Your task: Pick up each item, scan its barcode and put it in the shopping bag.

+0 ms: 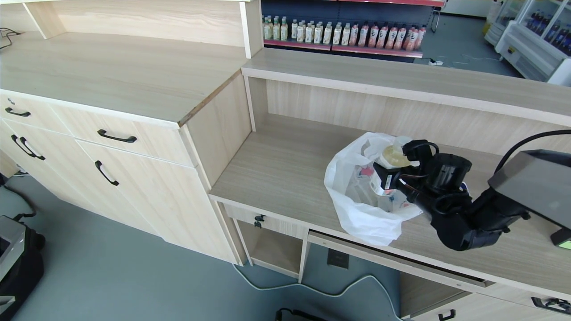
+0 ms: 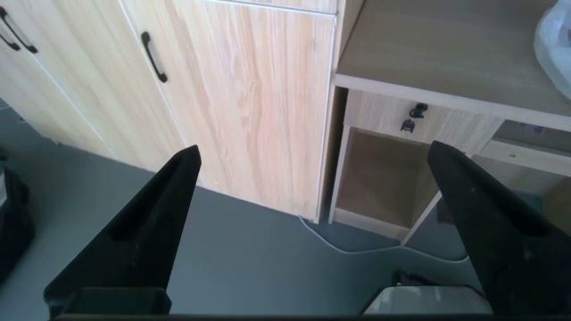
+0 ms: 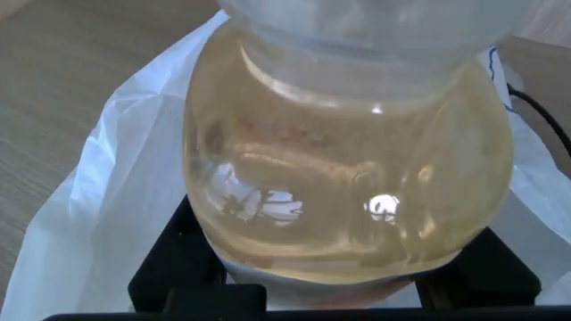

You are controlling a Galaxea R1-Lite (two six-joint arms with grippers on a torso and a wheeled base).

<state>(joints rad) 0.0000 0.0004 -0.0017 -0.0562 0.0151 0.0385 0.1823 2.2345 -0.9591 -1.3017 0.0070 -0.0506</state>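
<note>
- Over the bag's mouth, the right gripper (image 1: 398, 162) is clamped on the bottle (image 3: 348, 152) of yellowish liquid, with one finger on either side of its body.
- The white bag (image 1: 357, 214) sits on the lower counter (image 1: 276, 165) with its rim slumped open under the bottle.
- For the drop, we judge it best to lower the bottle until it is past the rim and aim beside the items (image 1: 366, 176) already inside. Then part the fingers slowly and withdraw straight up, so the thin plastic does not snag.
- The left gripper (image 2: 314, 156) is spread and holds nothing. It hangs in front of the counter, above the floor (image 2: 268, 259).
- Hard to make out: the bottle's cap and barcode. Of the items we can tell only something red and some clear plastic.
- A dark device (image 1: 531, 187) at the counter's right is cut off by the frame. We cannot tell whether it is the scanner.
</note>
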